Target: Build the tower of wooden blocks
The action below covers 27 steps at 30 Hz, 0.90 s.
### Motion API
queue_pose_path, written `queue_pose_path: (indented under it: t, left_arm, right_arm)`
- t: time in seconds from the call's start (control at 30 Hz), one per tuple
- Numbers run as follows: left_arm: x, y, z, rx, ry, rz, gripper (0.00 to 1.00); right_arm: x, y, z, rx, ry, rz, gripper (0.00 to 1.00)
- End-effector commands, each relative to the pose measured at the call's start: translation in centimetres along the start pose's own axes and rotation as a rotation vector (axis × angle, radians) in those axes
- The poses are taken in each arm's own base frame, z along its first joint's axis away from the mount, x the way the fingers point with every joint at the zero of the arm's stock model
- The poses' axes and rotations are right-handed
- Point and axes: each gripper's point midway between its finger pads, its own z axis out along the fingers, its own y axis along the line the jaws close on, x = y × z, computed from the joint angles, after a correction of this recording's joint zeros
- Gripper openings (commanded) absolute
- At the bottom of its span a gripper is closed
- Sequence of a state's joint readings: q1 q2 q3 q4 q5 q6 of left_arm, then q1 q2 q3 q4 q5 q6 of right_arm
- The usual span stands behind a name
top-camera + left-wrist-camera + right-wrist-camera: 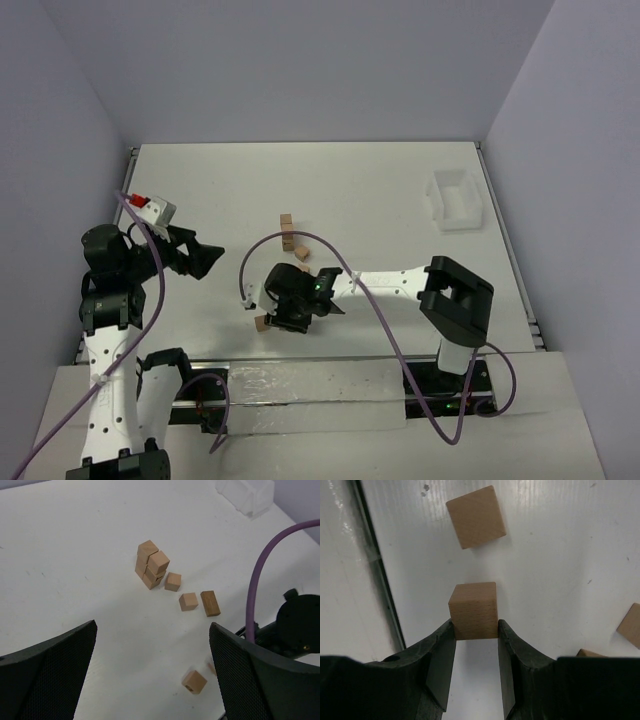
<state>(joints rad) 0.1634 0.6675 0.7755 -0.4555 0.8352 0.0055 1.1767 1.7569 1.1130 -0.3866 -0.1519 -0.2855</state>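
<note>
The tower (pixel 151 565) is a short, crooked stack of wood blocks in the left wrist view; from above it shows at mid-table (pixel 287 230). Loose blocks lie near it (pixel 173 581), (pixel 188 601), (pixel 210 603), and one nearer (pixel 194 681). My right gripper (pixel 475 625) is shut on one wood block (pixel 473 611), low over the table, with another block (pixel 476 516) lying just beyond it. From above, the right gripper (pixel 275 308) sits near the table's front edge. My left gripper (pixel 152 630) is open and holds nothing; it hangs at the left (pixel 205 258), apart from the blocks.
A white translucent bin (pixel 456 200) stands at the back right. The right arm's purple cable (pixel 300 240) arcs over the blocks. A dark rail (pixel 375 565) marks the table's front edge, close beside the held block.
</note>
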Motion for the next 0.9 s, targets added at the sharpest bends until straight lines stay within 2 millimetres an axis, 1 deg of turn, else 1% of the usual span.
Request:
queue_pose_path:
  t: [0.0, 0.23, 0.37, 0.53, 0.87]
  left_arm:
    - [-1.3, -0.4, -0.1, 0.003, -0.049, -0.065, 0.99]
    - [-1.3, 0.0, -0.2, -0.032, -0.044, -0.065, 0.99]
    - [-1.0, 0.5, 0.0, -0.041, -0.026, -0.083, 0.99]
    - [-1.1, 0.6, 0.2, -0.034, -0.029, -0.085, 0.99]
    - [-0.9, 0.7, 0.3, -0.027, -0.021, -0.082, 0.99]
  right_arm:
    - [-2.2, -1.2, 0.0, 0.039, -0.027, -0.029, 0.0]
    - [-2.5, -1.3, 0.8, 0.025, -0.003, -0.047, 0.0]
    - [-2.8, -1.1, 1.1, 0.011, 0.008, -0.063, 0.02]
    - [-2.9, -1.2, 1.3, 0.009, 0.017, -0.101, 0.08]
    - [-2.8, -0.8, 1.8, -0.027, 0.043, -0.154, 0.13]
